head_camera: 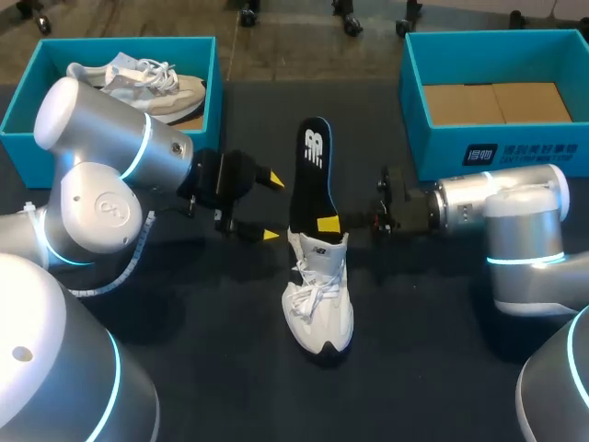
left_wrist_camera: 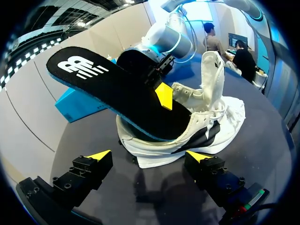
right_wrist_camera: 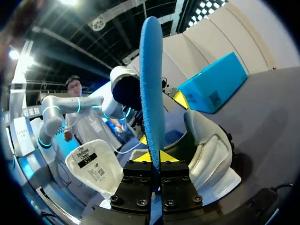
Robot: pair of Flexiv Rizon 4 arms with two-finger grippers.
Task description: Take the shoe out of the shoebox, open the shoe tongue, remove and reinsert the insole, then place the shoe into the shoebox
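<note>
Closed fingers of the right gripper (right_wrist_camera: 153, 157) pinch the insole (right_wrist_camera: 151, 84) edge-on, lower end in the shoe (right_wrist_camera: 208, 140) just ahead, likely for reinsertion, while the left gripper (left_wrist_camera: 150, 156) gapes empty, facing the shoe.

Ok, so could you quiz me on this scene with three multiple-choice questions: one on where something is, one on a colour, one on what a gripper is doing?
1. Where is the white shoe with the insole sticking out?
A) inside a box
B) on the open table
C) lifted in the air

2. What colour is the insole's top side?
A) black
B) red
C) green

3. The left gripper is:
A) shut on the insole
B) shut on the laces
C) open, holding nothing

Answers:
1 B, its sole rests on the dark tabletop.
2 A, black on top, blue beneath.
3 C, its yellow tips stand apart beside the shoe; the right gripper pinches the insole.
</note>
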